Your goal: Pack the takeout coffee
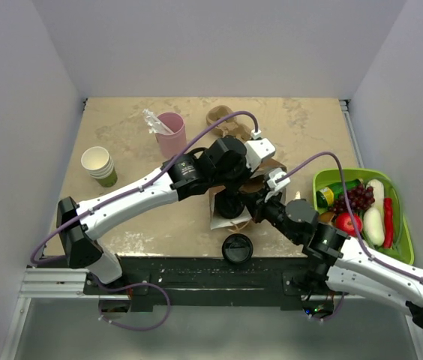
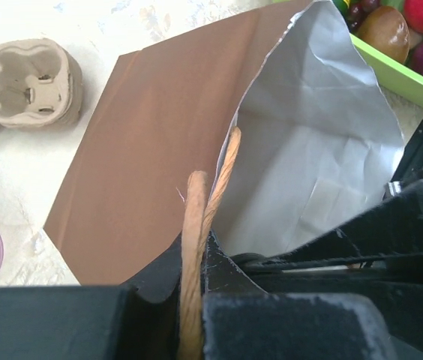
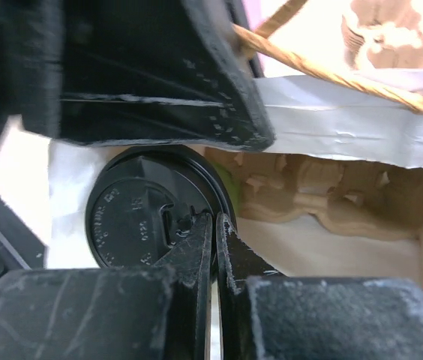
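At the left of the desk [image 1: 301, 127] stands a stack of lidless paper cups [image 1: 99, 166], white inside with green at the base. To its right, a pink tumbler [image 1: 172, 136] holds a white wrapped item [image 1: 153, 120] that sticks out of its mouth. Beyond it lies a moulded-pulp cup carrier [image 1: 219, 116] with nothing in its wells. In the middle sits a brown paper bag [image 2: 144, 150] with a pale lining and its mouth open. The left fingers [image 2: 226, 281] are pinched closed on its twine handle [image 2: 196, 225]. The takeout coffee [image 3: 133, 217] is inside the bag, its black lid facing the right wrist camera. A tan pulp piece [image 3: 309, 195] lies beside it in the bag. The right fingers [image 3: 196, 255] are closed together with their tips at the lid's edge; whether they pinch the lid cannot be told. A loose black lid [image 1: 237, 248] lies on the desk just in front of the bag. At the far right, a green tray [image 1: 400, 214] holds dark grapes [image 1: 359, 198], a red fruit [image 1: 348, 223], a red chili [image 1: 388, 221] and two pale vegetables [image 1: 373, 225].
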Controlling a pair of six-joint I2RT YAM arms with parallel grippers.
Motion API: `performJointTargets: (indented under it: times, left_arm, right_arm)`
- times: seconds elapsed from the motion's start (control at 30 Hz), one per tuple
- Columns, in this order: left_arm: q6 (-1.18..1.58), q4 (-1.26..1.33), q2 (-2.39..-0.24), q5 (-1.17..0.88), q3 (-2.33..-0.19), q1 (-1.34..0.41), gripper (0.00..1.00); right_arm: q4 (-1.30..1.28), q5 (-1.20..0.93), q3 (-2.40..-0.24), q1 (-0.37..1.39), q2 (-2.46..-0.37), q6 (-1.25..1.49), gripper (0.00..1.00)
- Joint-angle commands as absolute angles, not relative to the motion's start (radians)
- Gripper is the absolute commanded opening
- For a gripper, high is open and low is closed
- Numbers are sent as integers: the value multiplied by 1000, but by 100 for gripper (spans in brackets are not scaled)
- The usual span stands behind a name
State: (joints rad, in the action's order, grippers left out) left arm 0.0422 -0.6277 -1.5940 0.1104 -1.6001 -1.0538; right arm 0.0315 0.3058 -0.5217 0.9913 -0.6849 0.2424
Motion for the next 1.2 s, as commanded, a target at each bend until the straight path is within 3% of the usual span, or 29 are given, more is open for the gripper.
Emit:
performJointTargets:
  times: [0.0, 0.23, 0.63, 0.87, 1.17]
  left_arm:
    - [78, -614, -1597, 60, -1625, -1051, 0]
    - [66, -597, -1575, 20, -1600, -1051, 0]
    - [40, -640, -1551, -87, -1603, -979, 0]
    - [5, -660, -1532, -214, -1603, -936, 0]
    - [-90, -719, -1517, -299, -1592, -936, 0]
  right_arm:
    - [163, 420, -508, 1005, -729, 282, 0]
    - [212, 462, -477, 1011, -749, 232, 0]
    - [259, 232, -456, 1009, -683, -187, 0]
    - [10, 150, -557, 1009, -722, -445, 0]
    - [48, 123, -600, 1011, -813, -561, 0]
